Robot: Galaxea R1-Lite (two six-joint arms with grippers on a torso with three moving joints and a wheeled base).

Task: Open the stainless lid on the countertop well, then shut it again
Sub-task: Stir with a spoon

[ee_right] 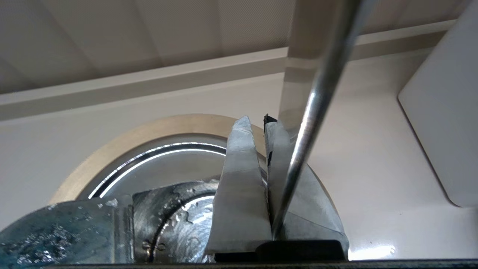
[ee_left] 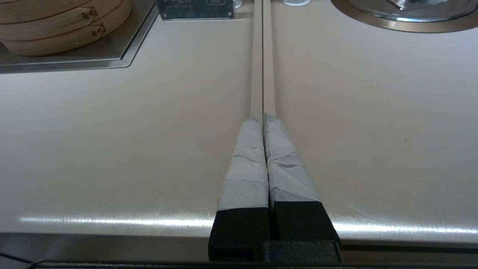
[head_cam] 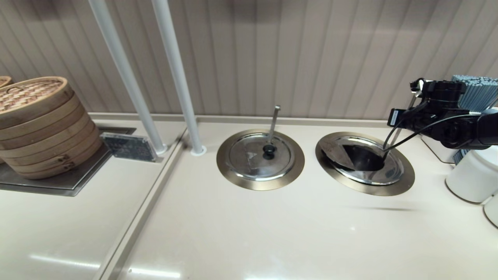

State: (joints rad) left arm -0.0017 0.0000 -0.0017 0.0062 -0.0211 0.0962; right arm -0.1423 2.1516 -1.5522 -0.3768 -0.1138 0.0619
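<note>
On the right side of the counter, the stainless lid (head_cam: 365,160) is seen with its folding section (head_cam: 337,153) flipped up and back, so the dark hole of the countertop well (head_cam: 365,157) is shown. The opening part looks done; the closing part is judged to be left. The lid is round and shiny, and its wet underside (ee_right: 59,239) is seen close up in the right wrist view. It is ringed by a wide flat metal band (head_cam: 404,179). A slanted ladle handle (ee_right: 317,104) is seen rising from the well.

Just above the well's far edge, the right gripper (ee_right: 266,123) is held, with its fingers almost pressed together; the ladle handle is pinched between them. The left gripper (ee_left: 263,119) is parked over bare counter, pressed together on nothing. Further left, a twin lid (head_cam: 260,156) is kept closed, and bamboo steamers (head_cam: 39,124) are stacked.
</note>
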